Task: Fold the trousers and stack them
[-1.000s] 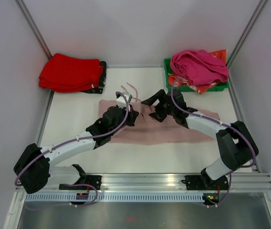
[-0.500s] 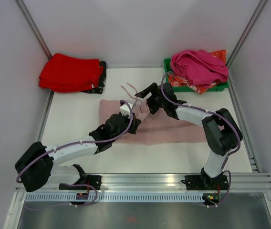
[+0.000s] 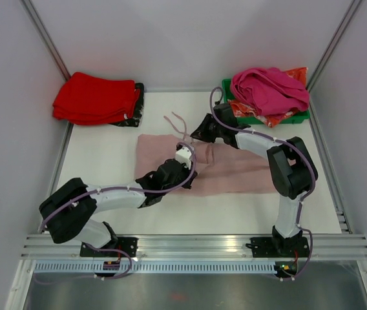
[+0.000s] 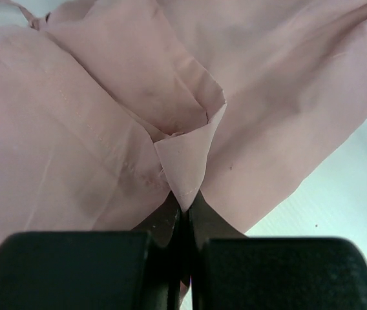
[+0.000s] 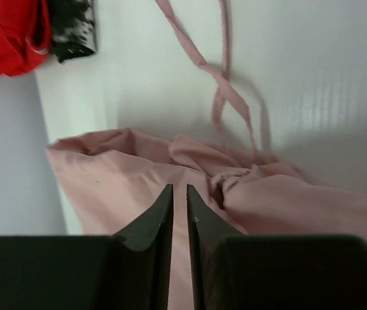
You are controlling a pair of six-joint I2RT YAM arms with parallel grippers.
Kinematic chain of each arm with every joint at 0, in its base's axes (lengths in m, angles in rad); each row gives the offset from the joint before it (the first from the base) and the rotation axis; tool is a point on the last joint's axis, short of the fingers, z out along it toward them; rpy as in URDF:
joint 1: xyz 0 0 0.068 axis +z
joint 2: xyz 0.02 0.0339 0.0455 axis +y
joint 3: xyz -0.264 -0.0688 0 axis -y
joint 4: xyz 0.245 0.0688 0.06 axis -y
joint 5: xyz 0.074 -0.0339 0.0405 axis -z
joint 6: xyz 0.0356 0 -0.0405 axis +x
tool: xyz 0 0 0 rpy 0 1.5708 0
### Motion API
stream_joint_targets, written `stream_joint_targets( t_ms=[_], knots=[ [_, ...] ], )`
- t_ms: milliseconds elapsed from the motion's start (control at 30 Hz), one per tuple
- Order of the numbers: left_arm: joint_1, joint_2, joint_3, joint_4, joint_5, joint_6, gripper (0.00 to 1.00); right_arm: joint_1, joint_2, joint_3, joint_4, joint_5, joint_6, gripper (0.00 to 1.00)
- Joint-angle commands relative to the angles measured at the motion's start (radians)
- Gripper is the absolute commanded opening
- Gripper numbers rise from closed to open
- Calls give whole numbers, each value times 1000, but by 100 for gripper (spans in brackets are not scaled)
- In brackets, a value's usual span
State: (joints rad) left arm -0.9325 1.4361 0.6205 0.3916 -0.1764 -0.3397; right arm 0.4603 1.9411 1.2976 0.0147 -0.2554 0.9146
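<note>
Trousers [image 3: 235,171] are spread flat across the middle of the table [image 3: 106,155], long axis running left to right, with the cords [image 3: 176,121] trailing off the far edge left of centre. A little peak of cloth near the middle is pinched tight in the left gripper [image 4: 185,205], jaws clamped right on it. The right gripper [image 3: 199,134] hovers above the far edge beside the cords, just beyond the left one. Its jaws are nearly together with a thin slit between them, and whether any cloth is caught can't be told tbh. From the right gripper the fabric lies toward the near side, so a fold across the short axis is probably what's called for. The right-hand end of the cloth is well apart from both grippers.
</note>
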Motion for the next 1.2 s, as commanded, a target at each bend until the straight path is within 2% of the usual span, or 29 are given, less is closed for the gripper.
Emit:
stream_joint_targets(
  t_ms=[0, 133, 200, 233, 267, 300, 333, 367, 433, 567, 667, 800, 967, 1067, 1167],
  knots=[
    [-12, 49, 38, 59, 5, 21, 2, -6, -74, -43, -59, 7, -187, 17],
    [-14, 93, 65, 44, 35, 10, 4, -34, -106, -23, -136, 33, -287, 20],
    [-19, 98, 94, -11, 49, 4, 12, -64, -126, 17, -197, 24, -316, 27],
    [-25, 90, 100, -28, 49, -2, 25, -72, -137, 31, -220, 21, -344, 31],
    [-23, 77, 105, -63, 61, -21, 35, -81, -160, 43, -237, 24, -358, 43],
    [-23, 35, 120, -88, 64, -33, 54, -94, -172, 57, -280, 31, -368, 51],
    [-25, 9, 125, -112, 71, -44, 67, -101, -189, 57, -291, 38, -378, 58],
    [-25, -20, 128, -149, 83, -57, 97, -106, -223, 52, -298, 33, -385, 70],
    [-23, -109, 133, -192, 77, -65, 100, -107, -254, 29, -303, 16, -390, 73],
    [-22, -204, 174, -371, -136, -128, 100, -107, -320, -49, -294, -48, -363, 74],
    [-2, -233, 189, -468, -199, -188, 100, -106, -355, -170, -207, -106, -310, 73],
    [69, -212, 180, -496, -132, -312, 89, -91, -358, -282, -127, -122, -266, 72],
    [66, -73, 198, -433, 29, -291, 81, -72, -330, -296, -114, -107, -255, 70],
    [58, 12, 235, -488, -1, -301, 76, -60, -330, -275, -117, -84, -258, 68],
    [51, 52, 242, -493, -23, -298, 75, -58, -303, -259, -117, -68, -261, 67]
  ],
)
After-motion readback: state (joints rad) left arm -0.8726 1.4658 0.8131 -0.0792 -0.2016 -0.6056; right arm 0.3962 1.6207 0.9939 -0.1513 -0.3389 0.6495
